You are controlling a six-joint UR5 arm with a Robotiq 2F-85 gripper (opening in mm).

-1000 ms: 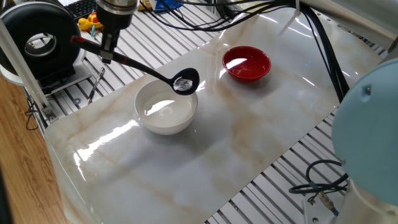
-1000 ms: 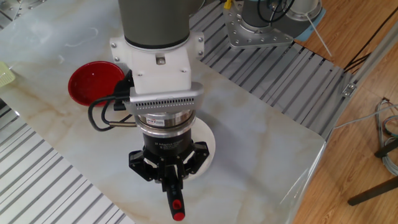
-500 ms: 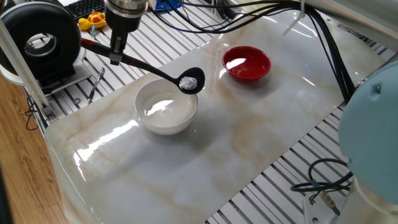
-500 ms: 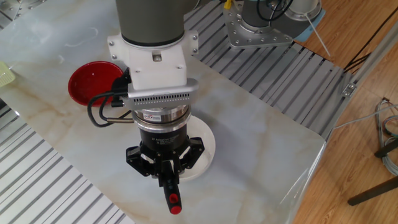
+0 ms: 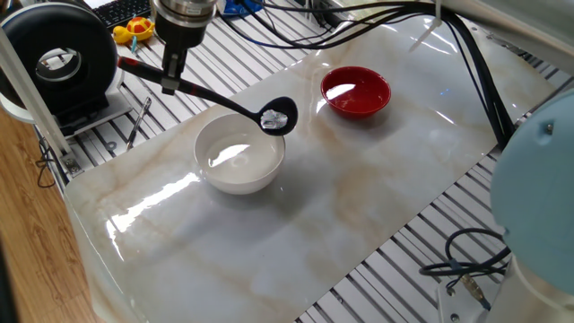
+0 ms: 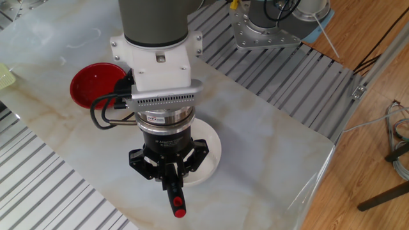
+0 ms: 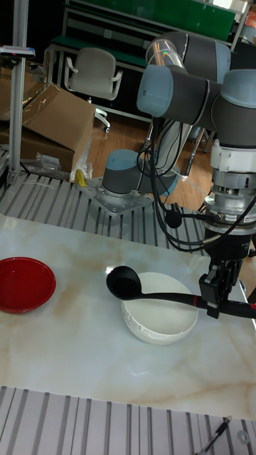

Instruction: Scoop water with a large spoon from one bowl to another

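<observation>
My gripper (image 5: 170, 79) is shut on the thin handle of the large spoon, a black ladle whose scoop (image 5: 276, 117) hangs level just above the far rim of the white bowl (image 5: 239, 157). A glint of water shows in the scoop and in the white bowl. The red bowl (image 5: 356, 91) sits further right, apart from the ladle, with a glossy sheen inside. From above, the gripper (image 6: 169, 184) covers most of the white bowl (image 6: 211, 148), and the handle's red end (image 6: 178, 210) sticks out. The tall view shows the scoop (image 7: 124, 281) between the red bowl (image 7: 25, 283) and the white bowl (image 7: 161, 315).
The bowls stand on a marble sheet (image 5: 359, 188) over a slotted metal table. A black round device (image 5: 56, 56), a yellow toy (image 5: 134, 32) and cables lie beyond the left edge. The arm's base (image 5: 538, 170) rises at the right.
The gripper and ladle have shifted a little to the right, toward the red bowl, with the scoop still level and holding water. Over the last half second almost nothing moved.
</observation>
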